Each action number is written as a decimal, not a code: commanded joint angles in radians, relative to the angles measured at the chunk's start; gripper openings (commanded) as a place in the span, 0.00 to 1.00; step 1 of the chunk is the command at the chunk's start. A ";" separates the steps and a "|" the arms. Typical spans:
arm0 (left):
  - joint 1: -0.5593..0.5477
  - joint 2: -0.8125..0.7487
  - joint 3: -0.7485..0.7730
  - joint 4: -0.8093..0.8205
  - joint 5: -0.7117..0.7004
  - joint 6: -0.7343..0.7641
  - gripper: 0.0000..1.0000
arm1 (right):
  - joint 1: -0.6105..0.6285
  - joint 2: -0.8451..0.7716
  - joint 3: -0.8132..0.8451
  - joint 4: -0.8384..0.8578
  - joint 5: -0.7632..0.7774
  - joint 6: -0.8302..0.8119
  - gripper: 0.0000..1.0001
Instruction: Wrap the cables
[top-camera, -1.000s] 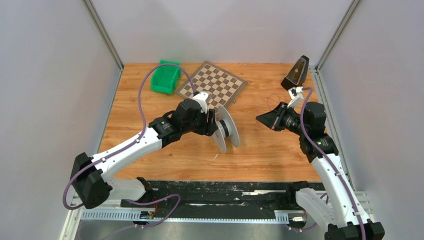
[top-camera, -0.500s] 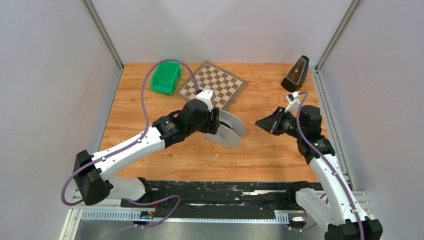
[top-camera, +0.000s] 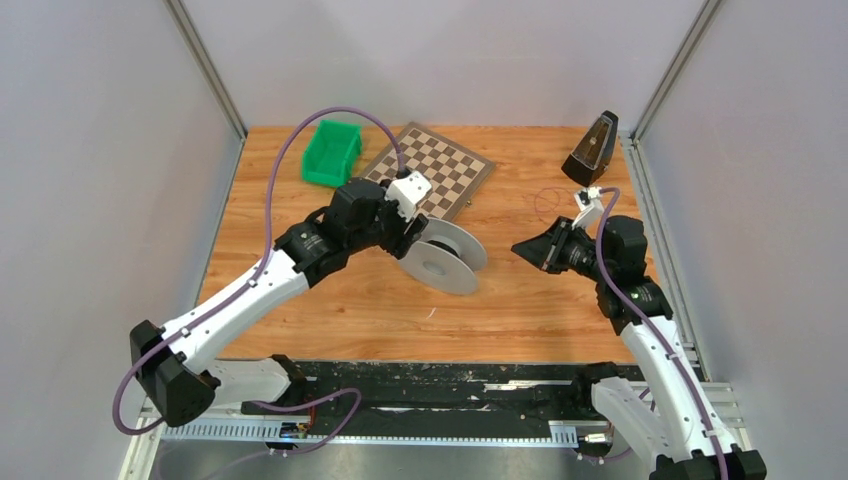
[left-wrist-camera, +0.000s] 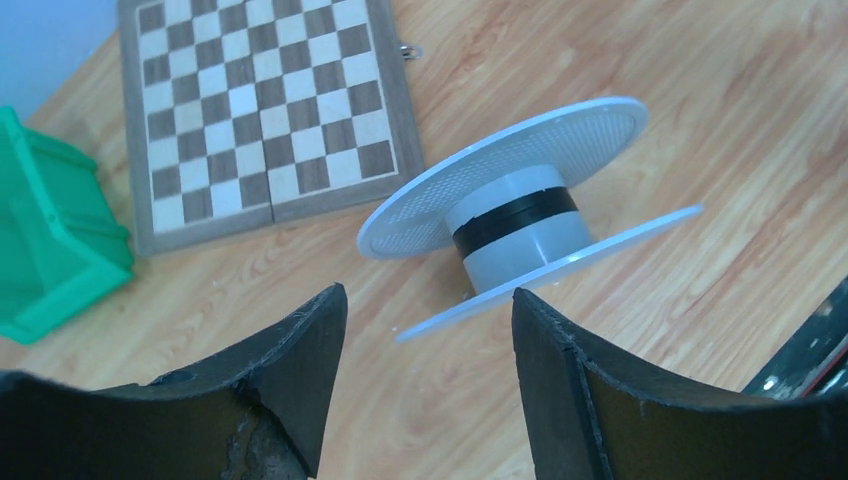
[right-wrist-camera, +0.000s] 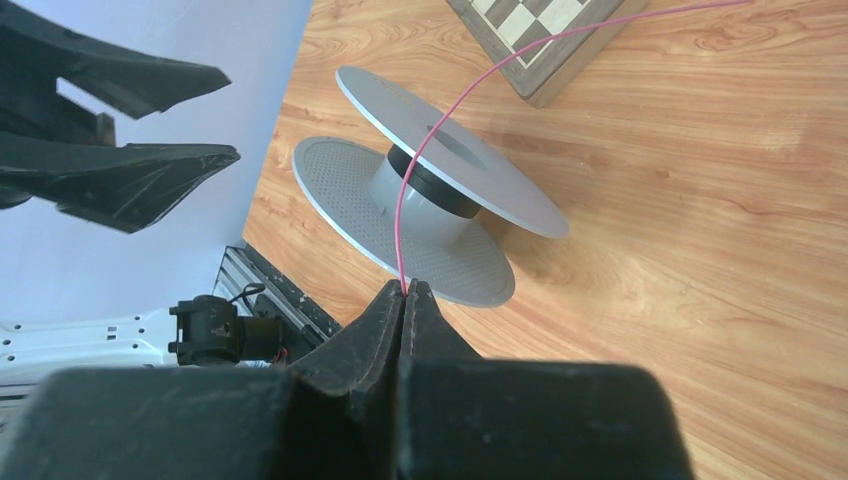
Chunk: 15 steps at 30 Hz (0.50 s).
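Two grippers. Left gripper (left-wrist-camera: 428, 300): jaws apart, empty, just left of spool (top-camera: 445, 258). Right gripper (right-wrist-camera: 405, 288): jaws pressed together on thin pink cable (right-wrist-camera: 400, 250), right of spool. Spool: grey, black band on hub, tilted, mid-table (top-camera: 520, 310). Cable-spool contact: cannot tell. Far side: bin (top-camera: 330, 155) left, chessboard (top-camera: 430, 165) middle, metronome (top-camera: 590, 148) right.

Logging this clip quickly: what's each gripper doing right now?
Left gripper: open, holding nothing; spool lies beyond it.
Right gripper: closed on the pink cable.
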 joint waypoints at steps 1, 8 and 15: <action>0.132 0.030 0.016 0.079 0.405 0.358 0.69 | -0.001 -0.039 0.000 0.031 -0.016 -0.002 0.00; 0.257 0.209 0.184 0.006 0.721 0.557 0.68 | -0.001 -0.082 -0.005 0.031 -0.015 0.018 0.00; 0.257 0.381 0.308 -0.130 0.841 0.651 0.65 | -0.001 -0.082 0.004 0.031 -0.019 0.028 0.00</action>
